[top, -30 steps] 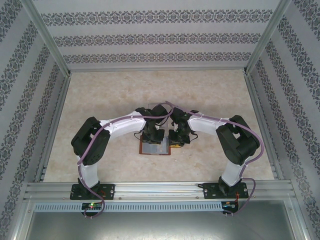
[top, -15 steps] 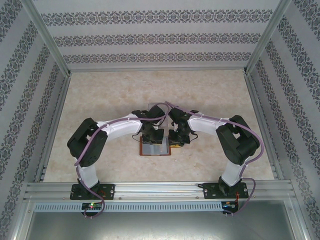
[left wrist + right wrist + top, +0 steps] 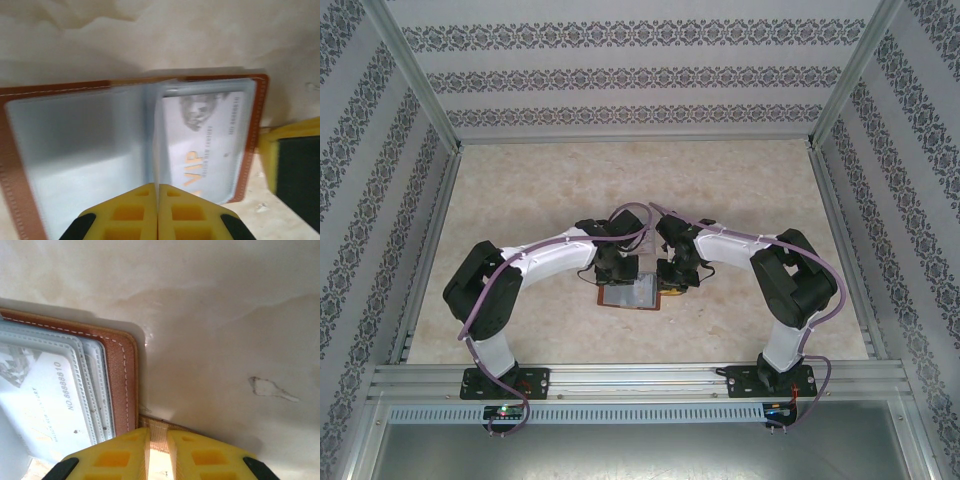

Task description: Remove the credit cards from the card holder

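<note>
The brown leather card holder (image 3: 632, 296) lies open on the table between both arms. In the left wrist view its brown border (image 3: 259, 125) frames grey-blue pockets, and a pale credit card (image 3: 210, 145) printed "VIP" sits in the right pocket. My left gripper (image 3: 158, 187) is shut on a thin pocket leaf that stands up on edge at the fold. In the right wrist view the card (image 3: 45, 400) lies under clear sleeves beside the stitched edge (image 3: 122, 380). My right gripper (image 3: 158, 434) is shut on the tan snap tab at the holder's right edge.
The beige marbled table (image 3: 520, 200) stretches to patterned walls on three sides and an aluminium rail (image 3: 640, 378) at the front. A small dark scuff (image 3: 270, 389) marks the table to the right of the holder. One of the right gripper's fingers (image 3: 295, 175) is close beside the holder's right edge.
The left arm's elbow has swung out to the left and its wrist has shifted slightly left over the holder. The right arm and the holder have stayed about where they were.
</note>
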Motion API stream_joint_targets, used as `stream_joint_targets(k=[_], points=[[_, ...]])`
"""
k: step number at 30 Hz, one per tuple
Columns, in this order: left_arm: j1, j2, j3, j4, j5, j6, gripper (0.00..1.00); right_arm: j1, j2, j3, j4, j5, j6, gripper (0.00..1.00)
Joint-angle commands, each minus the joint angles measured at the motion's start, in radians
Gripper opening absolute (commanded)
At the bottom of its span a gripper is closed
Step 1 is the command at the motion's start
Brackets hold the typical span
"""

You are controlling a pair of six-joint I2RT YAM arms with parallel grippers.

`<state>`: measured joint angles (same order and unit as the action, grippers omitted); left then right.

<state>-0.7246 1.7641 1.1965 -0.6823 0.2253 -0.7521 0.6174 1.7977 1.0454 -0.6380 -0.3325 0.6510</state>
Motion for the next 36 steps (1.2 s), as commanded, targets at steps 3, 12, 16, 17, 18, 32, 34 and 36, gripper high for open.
stream_joint_targets(k=[3, 12, 16, 17, 18, 32, 34, 36], points=[[0.011, 0.017, -0.008, -0.130, -0.088, 0.033, 0.07, 0.007, 0.071, -0.025, 0.011, 0.013, -0.014, 0.21], [0.011, 0.069, -0.017, -0.202, -0.152, 0.072, 0.08, 0.007, 0.068, -0.021, -0.001, 0.023, -0.017, 0.21], [0.010, 0.100, -0.021, -0.213, -0.161, 0.080, 0.10, 0.007, 0.065, -0.018, -0.004, 0.024, -0.017, 0.21], [0.011, 0.104, -0.022, -0.215, -0.167, 0.079, 0.11, 0.006, 0.065, -0.017, -0.005, 0.024, -0.017, 0.21], [0.010, 0.107, -0.022, -0.220, -0.176, 0.075, 0.13, 0.007, 0.063, -0.018, -0.006, 0.024, -0.018, 0.21], [0.011, 0.006, 0.036, -0.337, -0.269, 0.060, 0.24, 0.009, 0.008, 0.000, -0.044, 0.040, -0.010, 0.22], [0.011, -0.012, 0.045, -0.348, -0.271, 0.062, 0.24, 0.010, 0.000, 0.005, -0.053, 0.043, -0.010, 0.22], [0.011, -0.022, 0.058, -0.352, -0.263, 0.065, 0.23, 0.010, -0.014, 0.011, -0.061, 0.046, -0.007, 0.22]])
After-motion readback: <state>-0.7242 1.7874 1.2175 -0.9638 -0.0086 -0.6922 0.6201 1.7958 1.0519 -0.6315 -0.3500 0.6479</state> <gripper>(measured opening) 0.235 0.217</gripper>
